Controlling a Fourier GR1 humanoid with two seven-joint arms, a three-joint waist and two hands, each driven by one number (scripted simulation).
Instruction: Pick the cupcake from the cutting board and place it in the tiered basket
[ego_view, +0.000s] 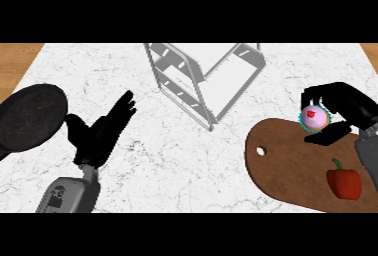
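A pink-frosted cupcake (314, 118) with a teal wrapper and a red topping sits at the far end of the brown cutting board (291, 165). My right hand (345, 107) is curled round it, fingers above and thumb below. The grey wire tiered basket (203, 80) stands at the back centre of the marble counter, left of the cupcake. My left hand (100, 130) rests open with fingers up at the left, holding nothing.
A red bell pepper (345, 182) lies on the near right part of the cutting board. A black frying pan (29, 117) sits at the counter's left edge, just beside my left hand. Wooden surface shows beyond the counter's far corners.
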